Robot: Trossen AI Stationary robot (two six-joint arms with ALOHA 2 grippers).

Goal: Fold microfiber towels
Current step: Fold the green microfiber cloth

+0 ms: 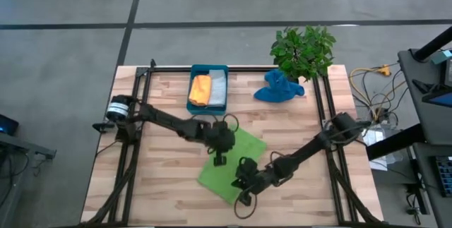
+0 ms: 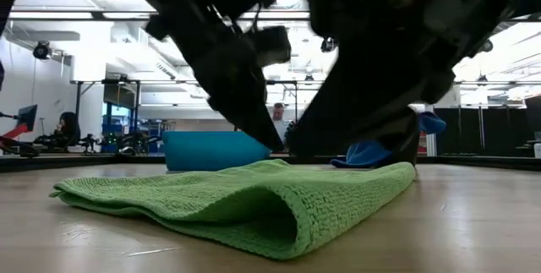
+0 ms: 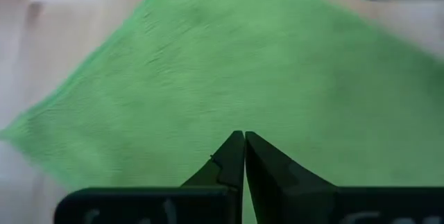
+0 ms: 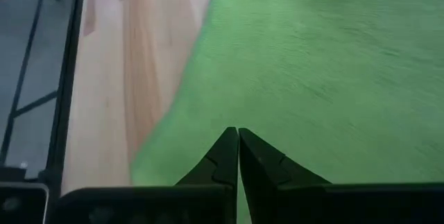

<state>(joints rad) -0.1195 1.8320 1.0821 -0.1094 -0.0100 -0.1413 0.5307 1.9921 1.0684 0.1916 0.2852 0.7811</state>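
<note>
Folding the lime green microfiber towel (image 1: 233,164) well called for pinching one edge only; it lay already doubled near the table's front middle. Both the left gripper (image 3: 243,139) and the right gripper (image 4: 238,135) hovered above it, fingers pressed together, holding nothing.

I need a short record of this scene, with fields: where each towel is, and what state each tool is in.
green towel: lies on the table, near the middle, folded over once
blue towel: bunched at the far side, beside the plant
orange towel: folded, in the tray
grey towel: folded, in the tray, next to the orange one
left tool: shut, over the green towel
right tool: shut, at the green towel's near edge
</note>
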